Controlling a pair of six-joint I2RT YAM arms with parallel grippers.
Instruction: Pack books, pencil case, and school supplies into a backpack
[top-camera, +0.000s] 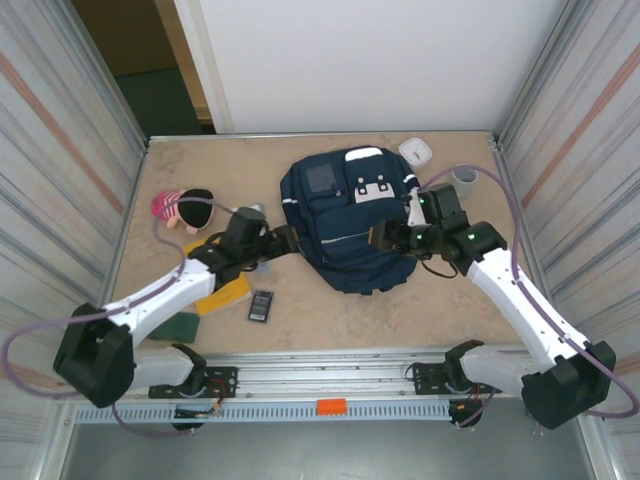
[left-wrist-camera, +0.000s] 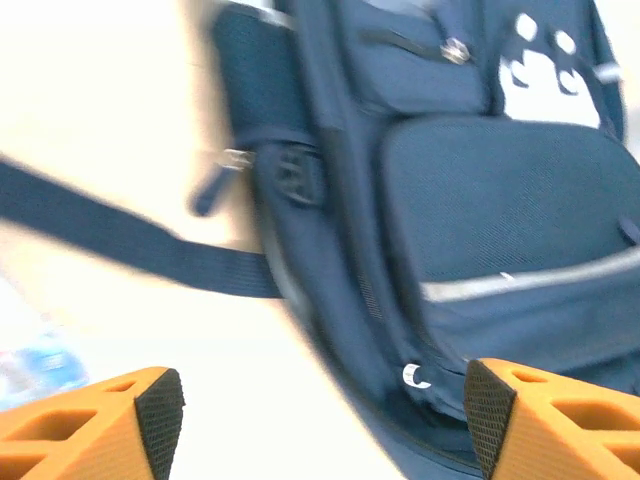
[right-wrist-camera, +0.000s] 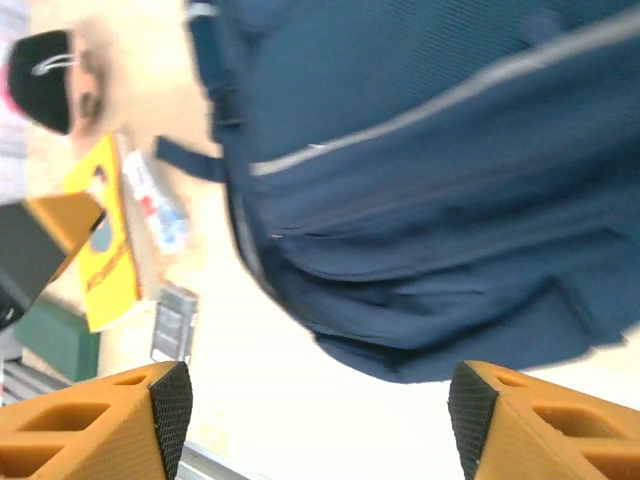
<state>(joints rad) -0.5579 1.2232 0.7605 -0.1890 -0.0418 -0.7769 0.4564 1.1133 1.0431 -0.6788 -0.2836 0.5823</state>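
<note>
The navy backpack (top-camera: 345, 215) lies flat mid-table, its front pockets facing up. My left gripper (top-camera: 290, 240) is open at the backpack's left edge, and its jaws (left-wrist-camera: 325, 415) span the side seam without gripping it. My right gripper (top-camera: 380, 237) is open at the lower right of the backpack (right-wrist-camera: 420, 180), with bare table between its fingers. The yellow book (top-camera: 225, 295) and the green book (top-camera: 183, 325) lie under my left arm. A black rectangle (top-camera: 262, 305) and a slim packet with a red mark (right-wrist-camera: 155, 205) lie near them. A pink and black soft doll lies at the far left.
A white round device (top-camera: 416, 150) and a grey cup (top-camera: 465, 178) stand behind the backpack on the right. Ribbed walls close in both sides of the table. A dark strap (left-wrist-camera: 130, 240) trails left from the backpack.
</note>
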